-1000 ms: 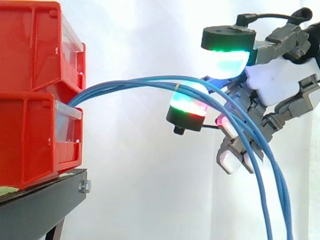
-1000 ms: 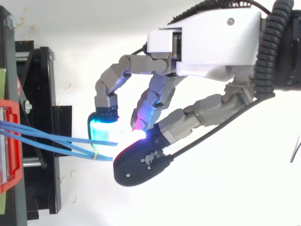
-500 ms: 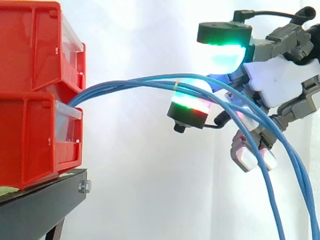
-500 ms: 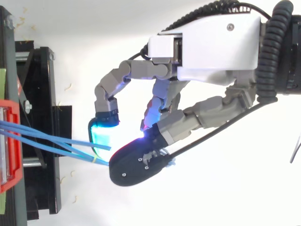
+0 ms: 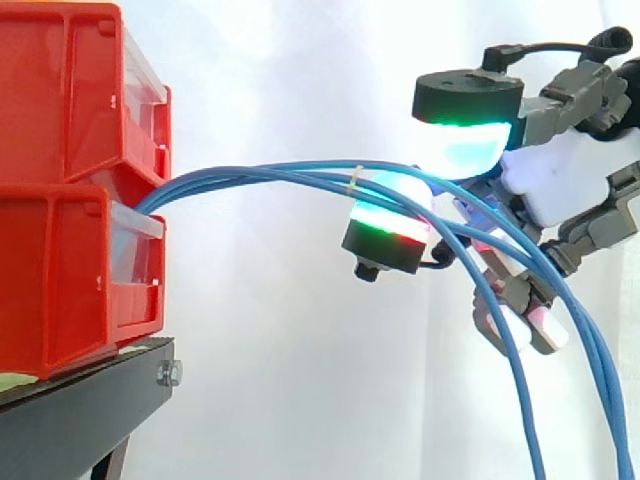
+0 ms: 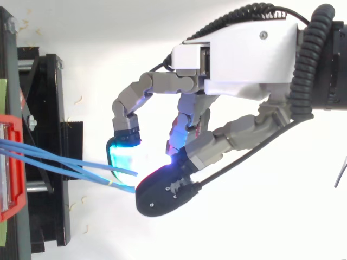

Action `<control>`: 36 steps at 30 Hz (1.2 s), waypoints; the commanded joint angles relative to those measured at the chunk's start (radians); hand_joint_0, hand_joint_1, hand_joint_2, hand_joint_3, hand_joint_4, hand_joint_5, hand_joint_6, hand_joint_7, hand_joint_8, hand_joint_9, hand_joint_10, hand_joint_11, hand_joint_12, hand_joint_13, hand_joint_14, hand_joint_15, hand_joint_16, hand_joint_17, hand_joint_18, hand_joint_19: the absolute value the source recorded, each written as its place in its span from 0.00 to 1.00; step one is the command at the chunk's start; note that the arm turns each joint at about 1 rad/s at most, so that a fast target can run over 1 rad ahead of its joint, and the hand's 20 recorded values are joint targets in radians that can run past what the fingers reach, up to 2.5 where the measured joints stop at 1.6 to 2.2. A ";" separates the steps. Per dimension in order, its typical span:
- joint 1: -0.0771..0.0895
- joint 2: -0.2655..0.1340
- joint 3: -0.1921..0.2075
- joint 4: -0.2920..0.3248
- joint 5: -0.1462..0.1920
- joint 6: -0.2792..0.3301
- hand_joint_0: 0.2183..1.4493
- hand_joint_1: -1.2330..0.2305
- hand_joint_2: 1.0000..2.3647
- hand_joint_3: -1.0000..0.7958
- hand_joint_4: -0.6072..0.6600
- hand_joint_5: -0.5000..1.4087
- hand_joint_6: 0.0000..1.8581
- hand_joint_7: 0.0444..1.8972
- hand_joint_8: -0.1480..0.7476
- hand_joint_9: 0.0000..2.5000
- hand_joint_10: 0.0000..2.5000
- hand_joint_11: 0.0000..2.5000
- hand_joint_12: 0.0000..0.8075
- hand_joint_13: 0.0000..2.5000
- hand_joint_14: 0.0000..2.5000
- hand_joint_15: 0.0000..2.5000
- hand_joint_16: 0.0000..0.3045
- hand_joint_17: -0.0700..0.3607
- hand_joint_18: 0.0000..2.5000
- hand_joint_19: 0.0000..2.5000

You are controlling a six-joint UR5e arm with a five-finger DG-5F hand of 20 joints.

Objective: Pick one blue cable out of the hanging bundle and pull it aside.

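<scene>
Robot hand (image 6: 244,59) curls round blue cables (image 5: 300,170) — their lower ends cut off.

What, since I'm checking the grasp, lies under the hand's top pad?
The blue cables pass beneath it, over a lower pad of the hand. Which cable the pads touch is covered.
</scene>
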 commanded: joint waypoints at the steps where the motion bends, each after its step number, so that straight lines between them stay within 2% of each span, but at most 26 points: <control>1: 0.000 0.000 -0.004 0.001 0.000 0.000 0.28 0.32 0.00 0.35 0.33 0.30 0.39 0.53 0.31 0.55 0.00 0.06 0.40 0.39 0.01 0.18 0.16 0.42 0.37 0.25; 5: 0.000 0.000 -0.006 0.001 0.000 0.000 0.28 0.33 0.01 0.37 0.33 0.30 0.38 0.54 0.32 0.55 0.00 0.05 0.41 0.40 0.01 0.17 0.17 0.43 0.38 0.25; 9: 0.000 0.000 -0.006 0.001 0.000 0.000 0.28 0.37 0.00 0.37 0.34 0.30 0.38 0.56 0.31 0.56 0.00 0.04 0.42 0.40 0.01 0.17 0.18 0.44 0.38 0.24; 14: 0.000 0.000 -0.006 0.003 0.000 0.000 0.23 0.45 0.00 0.30 0.35 0.30 0.38 0.58 0.32 0.55 0.00 0.04 0.42 0.40 0.01 0.17 0.18 0.45 0.38 0.25; 17: 0.000 0.000 -0.010 0.003 0.000 0.000 0.20 0.46 0.00 0.28 0.35 0.30 0.38 0.57 0.32 0.55 0.00 0.04 0.43 0.40 0.01 0.17 0.18 0.45 0.38 0.25; 21: 0.000 0.000 -0.012 0.003 0.000 0.000 0.19 0.45 0.00 0.28 0.33 0.30 0.38 0.55 0.30 0.55 0.00 0.04 0.41 0.39 0.01 0.17 0.17 0.43 0.38 0.25; 24: 0.000 0.000 -0.012 0.003 0.000 -0.002 0.26 0.40 0.00 0.28 0.30 0.30 0.39 0.53 0.27 0.56 0.00 0.05 0.36 0.39 0.01 0.18 0.14 0.39 0.37 0.27; 29: 0.000 0.000 -0.010 0.003 0.000 -0.002 0.31 0.33 0.01 0.37 0.29 0.30 0.37 0.59 0.30 0.58 0.00 0.05 0.37 0.42 0.01 0.17 0.16 0.41 0.41 0.25; 36: 0.000 0.000 -0.012 0.003 0.003 -0.002 0.32 0.31 0.01 0.40 0.31 0.31 0.35 0.64 0.31 0.59 0.00 0.05 0.38 0.43 0.01 0.18 0.16 0.42 0.42 0.25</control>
